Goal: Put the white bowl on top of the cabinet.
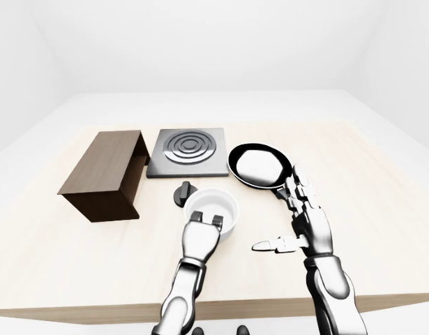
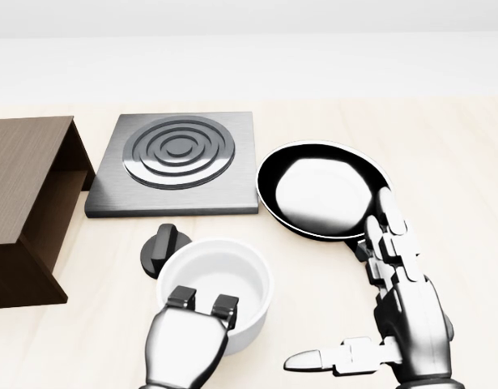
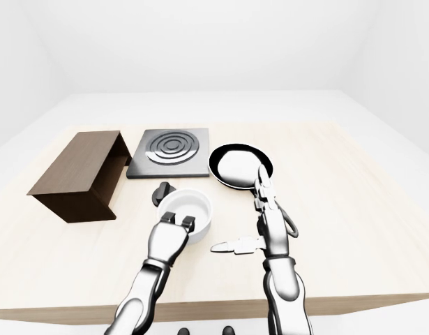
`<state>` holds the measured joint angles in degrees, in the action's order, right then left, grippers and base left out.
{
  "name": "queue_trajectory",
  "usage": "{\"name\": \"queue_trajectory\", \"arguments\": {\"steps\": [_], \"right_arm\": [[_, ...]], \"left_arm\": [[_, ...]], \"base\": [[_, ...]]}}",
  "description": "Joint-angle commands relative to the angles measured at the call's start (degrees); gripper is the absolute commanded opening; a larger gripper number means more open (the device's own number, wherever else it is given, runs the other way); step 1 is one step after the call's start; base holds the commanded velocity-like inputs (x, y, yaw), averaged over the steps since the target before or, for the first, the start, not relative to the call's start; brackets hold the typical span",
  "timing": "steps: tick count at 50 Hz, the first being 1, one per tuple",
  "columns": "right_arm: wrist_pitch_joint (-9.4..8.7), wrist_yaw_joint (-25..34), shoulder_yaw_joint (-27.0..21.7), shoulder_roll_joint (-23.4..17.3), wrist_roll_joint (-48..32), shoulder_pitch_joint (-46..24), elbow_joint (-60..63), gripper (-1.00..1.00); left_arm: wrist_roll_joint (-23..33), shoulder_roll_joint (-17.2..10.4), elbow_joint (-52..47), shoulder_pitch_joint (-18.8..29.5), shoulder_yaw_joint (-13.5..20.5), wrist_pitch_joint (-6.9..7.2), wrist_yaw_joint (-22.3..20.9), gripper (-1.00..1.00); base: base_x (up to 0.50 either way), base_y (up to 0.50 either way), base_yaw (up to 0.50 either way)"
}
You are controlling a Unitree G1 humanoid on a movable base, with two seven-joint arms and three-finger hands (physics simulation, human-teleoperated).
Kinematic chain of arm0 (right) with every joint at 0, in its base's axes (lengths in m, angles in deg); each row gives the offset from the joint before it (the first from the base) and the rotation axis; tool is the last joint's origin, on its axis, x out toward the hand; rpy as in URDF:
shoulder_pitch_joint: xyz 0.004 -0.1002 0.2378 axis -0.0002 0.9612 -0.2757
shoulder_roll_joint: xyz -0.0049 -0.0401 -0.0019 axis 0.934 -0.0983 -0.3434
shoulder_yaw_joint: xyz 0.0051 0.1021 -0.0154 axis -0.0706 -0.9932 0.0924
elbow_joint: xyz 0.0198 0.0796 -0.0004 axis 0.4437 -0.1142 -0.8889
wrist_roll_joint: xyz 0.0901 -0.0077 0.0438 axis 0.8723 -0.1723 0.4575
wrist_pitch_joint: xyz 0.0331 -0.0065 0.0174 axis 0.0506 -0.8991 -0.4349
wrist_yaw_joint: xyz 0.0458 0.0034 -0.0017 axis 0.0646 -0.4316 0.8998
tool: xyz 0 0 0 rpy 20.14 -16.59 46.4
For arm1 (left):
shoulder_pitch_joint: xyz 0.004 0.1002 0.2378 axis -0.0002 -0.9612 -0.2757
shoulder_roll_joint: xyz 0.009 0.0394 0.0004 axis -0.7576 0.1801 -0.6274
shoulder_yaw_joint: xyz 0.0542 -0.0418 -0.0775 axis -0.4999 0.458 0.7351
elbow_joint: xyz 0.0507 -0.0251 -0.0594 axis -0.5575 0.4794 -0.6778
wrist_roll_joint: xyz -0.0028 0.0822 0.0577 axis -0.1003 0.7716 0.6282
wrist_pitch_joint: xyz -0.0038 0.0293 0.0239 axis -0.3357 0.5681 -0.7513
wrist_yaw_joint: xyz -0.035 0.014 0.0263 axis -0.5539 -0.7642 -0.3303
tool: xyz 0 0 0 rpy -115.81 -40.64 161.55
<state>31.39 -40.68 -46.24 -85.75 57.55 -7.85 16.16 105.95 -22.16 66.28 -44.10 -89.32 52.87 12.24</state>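
Cabinet (image 1: 106, 174): a dark brown wooden box lying near the left edge of the table (image 1: 381, 209). Its open side faces the stove plate, and its flat top carries nothing.

Stove plate (image 2: 177, 160): a square brushed-metal slab with concentric rings, just right of the cabinet, toward the table's far edge.

Knob (image 2: 162, 247): a small black round dial with a raised grip bar, lying flat on the table below the stove plate's near edge, just beside the bowl's upper left rim.

White bowl (image 2: 220, 284): upright on the table in the middle, below the stove plate and left of the pan, well apart from the cabinet. Its inside shows nothing in it.

Left hand (image 2: 188, 340): at the bowl's near rim. Two fingers (image 2: 182, 298) are curled over that rim with dark tips on the edge, so the hand is closed on the bowl's wall.

Frying pan (image 2: 321, 190): black with a glossy pale inside, flat on the table right of the stove plate. Its handle points toward the table's near edge, mostly behind the right hand.

Right hand (image 2: 394, 312): spread wide right of the bowl, gripping nothing. Fingers point up toward the pan, and the thumb (image 2: 317, 358) sticks out leftward.
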Motion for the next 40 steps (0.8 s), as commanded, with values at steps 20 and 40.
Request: {"name": "queue_trajectory", "arguments": {"steps": [20, 40], "right_arm": [[-0.72, 0.13, 0.06, 0.01, 0.19, 0.24, 1.07, 1.00], [-0.77, 0.28, -0.06, 0.04, 0.46, 0.52, 1.61, 1.00]], "left_arm": [[4.41, -1.79, -21.21, -4.82, -2.83, 0.00, -10.06, -1.00], [8.56, -2.00, -41.85, -7.91, -5.91, 0.00, -22.62, -1.00]], "base": [[0.00, 0.00, 0.00], [0.00, 0.00, 0.00]]}}
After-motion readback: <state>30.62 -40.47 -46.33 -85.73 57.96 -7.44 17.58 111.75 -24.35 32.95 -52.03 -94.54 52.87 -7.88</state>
